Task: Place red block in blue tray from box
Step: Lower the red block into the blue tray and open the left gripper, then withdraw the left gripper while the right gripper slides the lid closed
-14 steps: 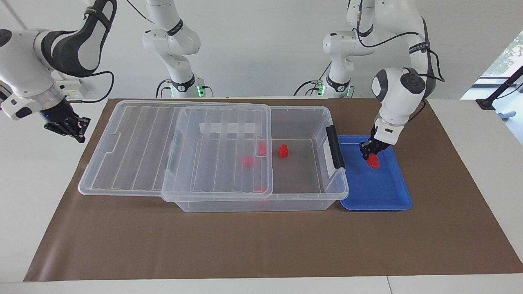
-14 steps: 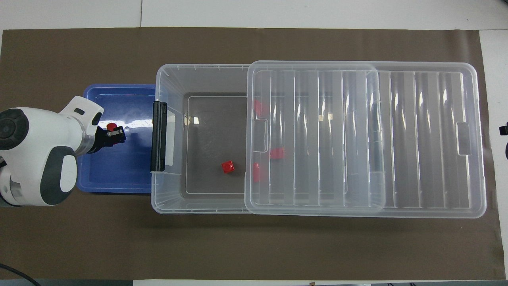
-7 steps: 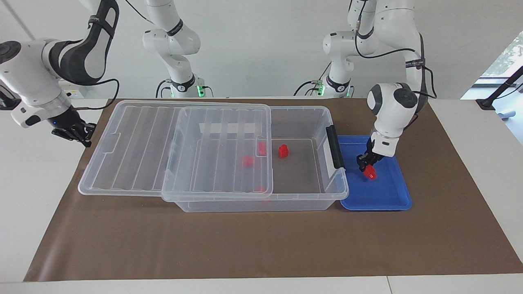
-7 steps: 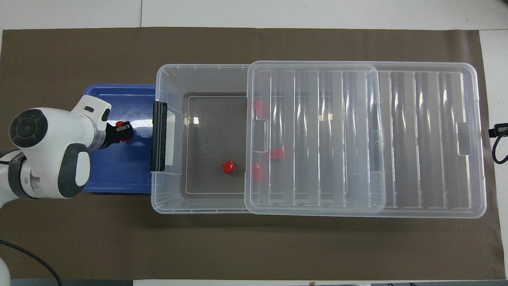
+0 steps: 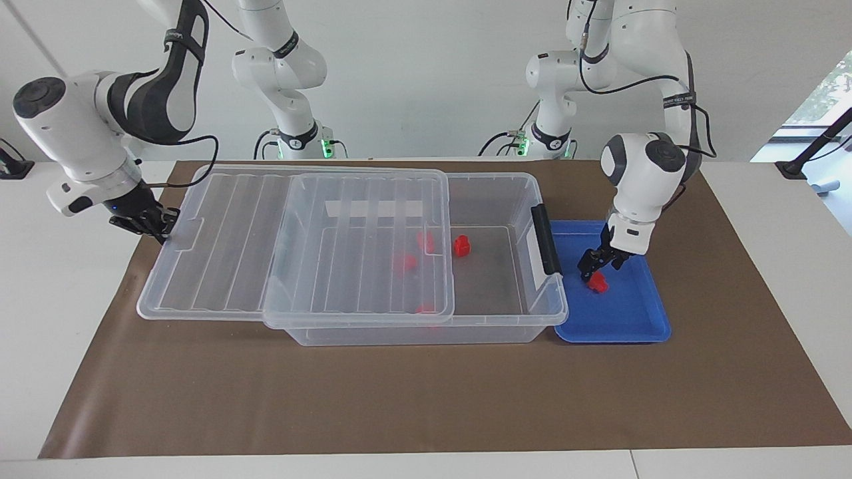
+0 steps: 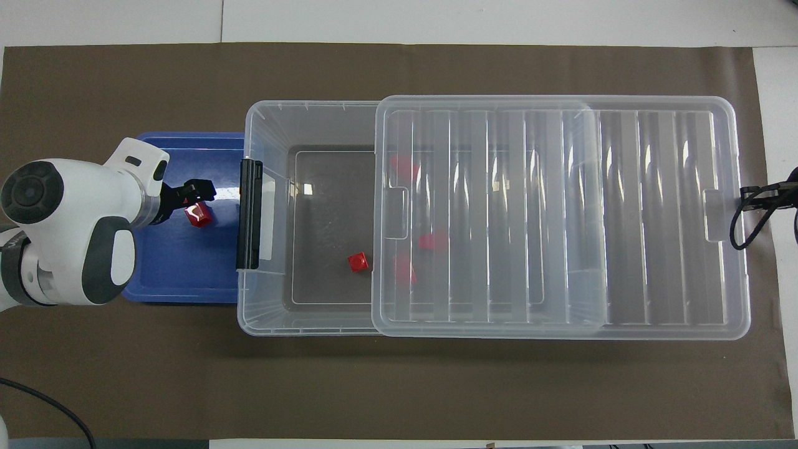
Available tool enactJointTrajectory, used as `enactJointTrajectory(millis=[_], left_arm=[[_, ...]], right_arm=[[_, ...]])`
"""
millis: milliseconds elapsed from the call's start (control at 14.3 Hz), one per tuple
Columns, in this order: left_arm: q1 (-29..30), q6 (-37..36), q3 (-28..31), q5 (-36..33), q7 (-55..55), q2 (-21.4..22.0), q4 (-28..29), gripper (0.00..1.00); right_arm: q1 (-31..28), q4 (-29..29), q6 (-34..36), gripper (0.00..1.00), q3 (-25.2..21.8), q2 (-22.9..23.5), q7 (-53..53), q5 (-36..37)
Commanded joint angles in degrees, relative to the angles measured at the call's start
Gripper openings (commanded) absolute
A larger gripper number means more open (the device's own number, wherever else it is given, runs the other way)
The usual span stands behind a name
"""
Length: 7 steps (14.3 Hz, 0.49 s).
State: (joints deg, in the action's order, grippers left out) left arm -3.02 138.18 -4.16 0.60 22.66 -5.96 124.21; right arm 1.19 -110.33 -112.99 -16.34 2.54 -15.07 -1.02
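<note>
As the red block [image 5: 598, 284] now lies loose on the floor of the blue tray [image 5: 632, 326], we record it as resting in the half of the tray nearer the box [image 5: 506, 199]. We find the left hand [image 5: 601, 266] low over the tray, directly above the block, its fingers spread wide with nothing between them. The tray sits on the brown mat [image 5: 399, 399] at the left arm's end of the surface [image 5: 66, 299], just beside the box end that carries the black clip handle [image 5: 546, 239]. We note the ribbed clear lid [image 5: 226, 253] lying flat on the box, offset toward the right arm's end and overhanging it, so the handle end stands uncovered. One further red block [image 5: 461, 246] lies in the uncovered part; three more show through the lid. The right hand [image 5: 150, 223], fingers closed and holding nothing, is at the lid's overhanging end; we cannot tell whether it touches the rim
</note>
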Motion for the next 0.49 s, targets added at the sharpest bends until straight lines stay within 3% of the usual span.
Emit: enactJointTrajectory(millis=[0,420], left_arm=[[-0.5,-6.9,-0.1,-1.1,-4.8,1.0,-5.0,1.0],[-0.8,-17.0,-0.8,-1.1,-16.1,4.0,-12.8,1.0]], right_arm=[[0.1,-1.6,-1.2,0.0,1.8,-1.2,2.8,-0.5],[0.1,-1.6,-0.8,0.0,8.1,-1.3,11.6,-0.5]])
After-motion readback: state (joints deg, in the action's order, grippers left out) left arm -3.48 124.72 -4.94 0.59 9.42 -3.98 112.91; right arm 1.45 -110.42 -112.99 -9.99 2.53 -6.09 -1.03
